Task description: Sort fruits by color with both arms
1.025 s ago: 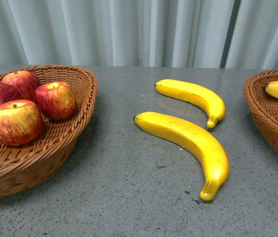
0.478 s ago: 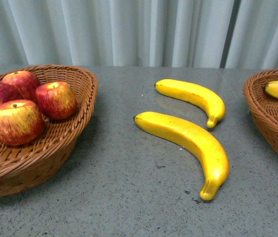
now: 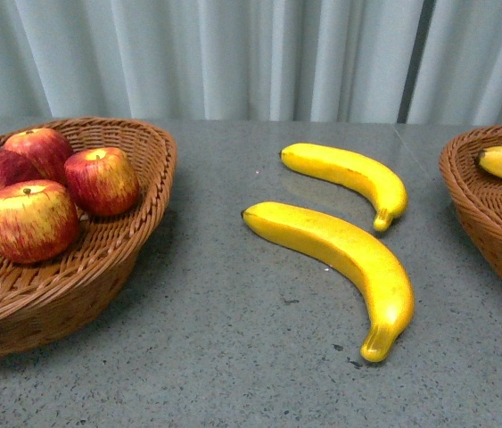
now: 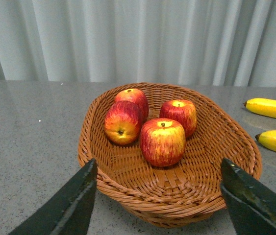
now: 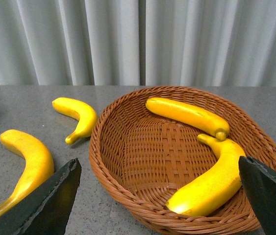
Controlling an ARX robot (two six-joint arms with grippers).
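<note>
Apples (image 3: pixel 45 192) fill the left-frame basket (image 3: pixel 99 285), so red looks done. Two bananas (image 3: pixel 349 259) wait mid-frame on the worktop (image 3: pixel 233 357); left pincer (image 4: pixel 158 166) and right pincer (image 5: pixel 158 164) gape apart, empty.

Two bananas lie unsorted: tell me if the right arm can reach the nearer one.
Probably yes: the right gripper is open and empty, and the nearer banana lies uncovered beside the basket.

Glossy apples (image 3: pixel 101 181), woven wicker basket (image 3: pixel 135 241)
</note>
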